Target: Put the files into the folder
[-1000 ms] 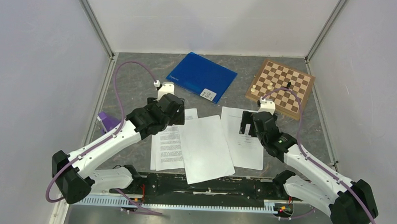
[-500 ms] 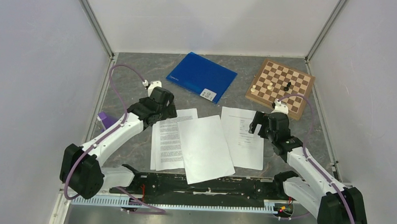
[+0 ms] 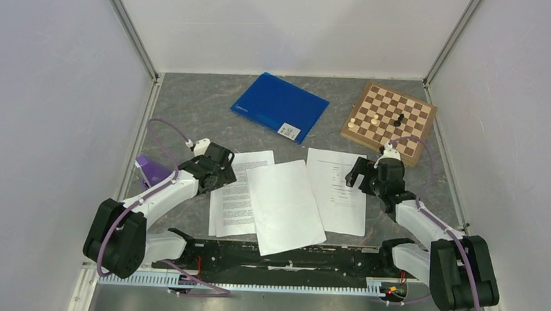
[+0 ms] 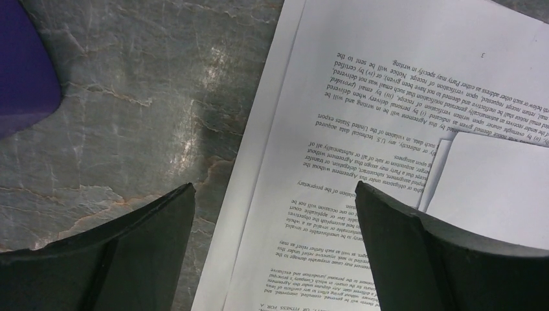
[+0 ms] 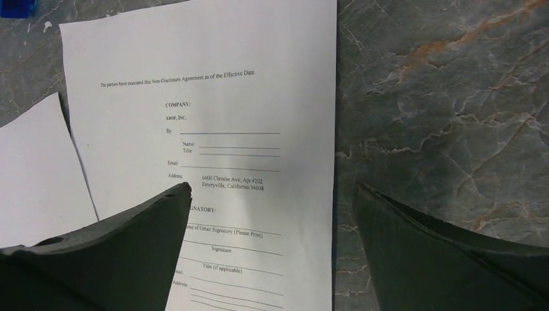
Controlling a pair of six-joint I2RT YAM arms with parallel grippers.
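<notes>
Three groups of white files lie side by side near the front: printed sheets on the left (image 3: 233,199), a blank sheet (image 3: 285,205) overlapping them in the middle, and a signature page on the right (image 3: 337,196). The blue folder (image 3: 278,106) lies closed at the back, with a white label near its right corner. My left gripper (image 3: 221,171) is open and empty, low over the left edge of the printed sheets (image 4: 362,110), and straddles that edge (image 4: 275,188). My right gripper (image 3: 362,175) is open and empty, low over the right edge of the signature page (image 5: 213,97), which it straddles (image 5: 272,186).
A brown chessboard (image 3: 409,125) with a few pieces stands at the back right, close behind my right arm. A purple object (image 3: 150,169) lies by the left wall next to my left arm, and shows in the left wrist view (image 4: 22,71). White walls enclose the grey marbled table.
Both arms have drawn back and down. The left gripper moved left and nearer, from the top of the printed sheets to their left edge. The right gripper moved right to its sheet's right edge.
</notes>
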